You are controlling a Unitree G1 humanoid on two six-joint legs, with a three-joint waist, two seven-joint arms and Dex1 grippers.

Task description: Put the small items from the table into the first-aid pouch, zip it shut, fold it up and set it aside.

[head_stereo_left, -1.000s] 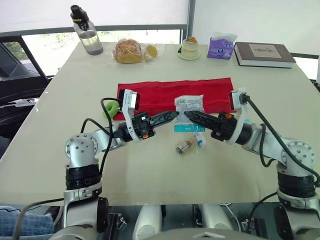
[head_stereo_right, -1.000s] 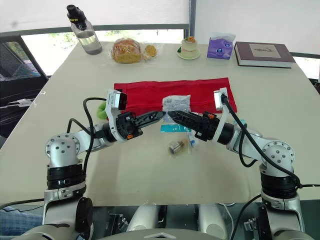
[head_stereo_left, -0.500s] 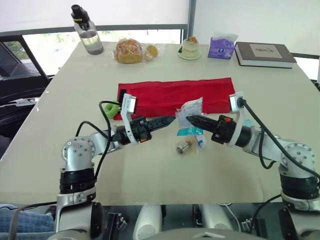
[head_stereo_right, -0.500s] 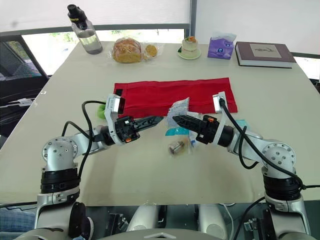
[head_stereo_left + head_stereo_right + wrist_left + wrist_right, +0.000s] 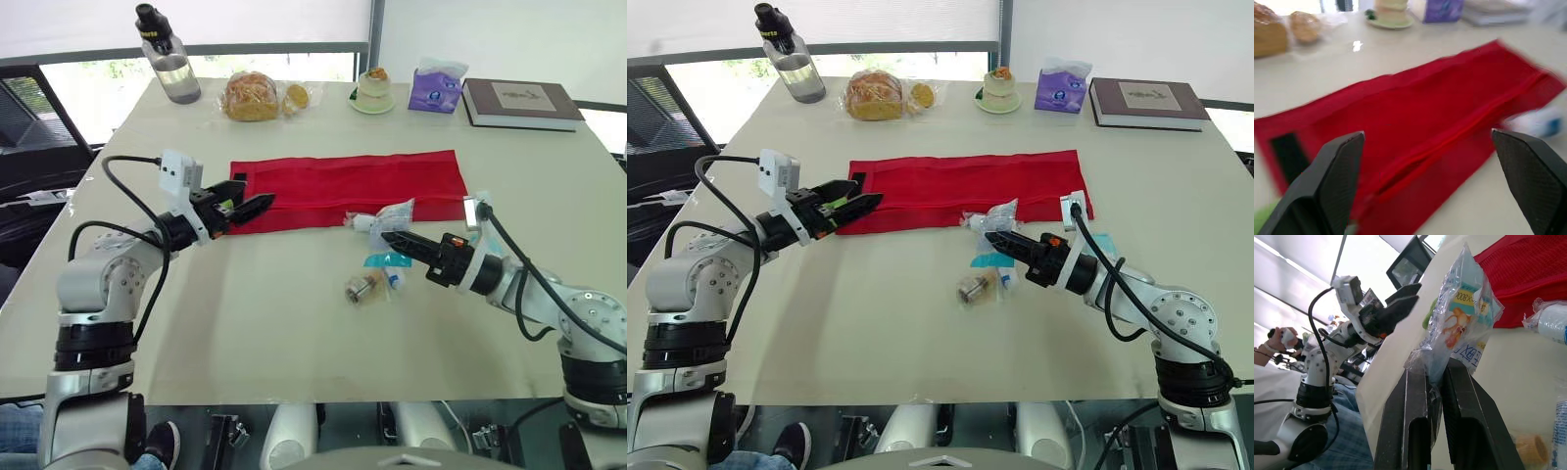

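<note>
Nearest on the tabletop (image 5: 294, 333), a small roll (image 5: 362, 288) and a vial (image 5: 392, 279) lay loose, not yet packed. At their one o'clock the right claw (image 5: 385, 237) pinched a clear packet (image 5: 388, 212), raised by the near edge of the red pouch (image 5: 333, 181) (likely ready for insertion). At the pouch's nine o'clock end the left claw (image 5: 257, 204) hovered spread, probably to hold its mouth open.

Red fabric pouch (image 5: 333, 184) flat on tabletop (image 5: 274, 333), centre. Behind: clear plastic bottle (image 5: 168, 67) left, hardcover book (image 5: 517, 103) right. Before: clear plastic packet (image 5: 391, 212) in right pincer (image 5: 384, 236); wrapped roll (image 5: 362, 288) nearer.
</note>
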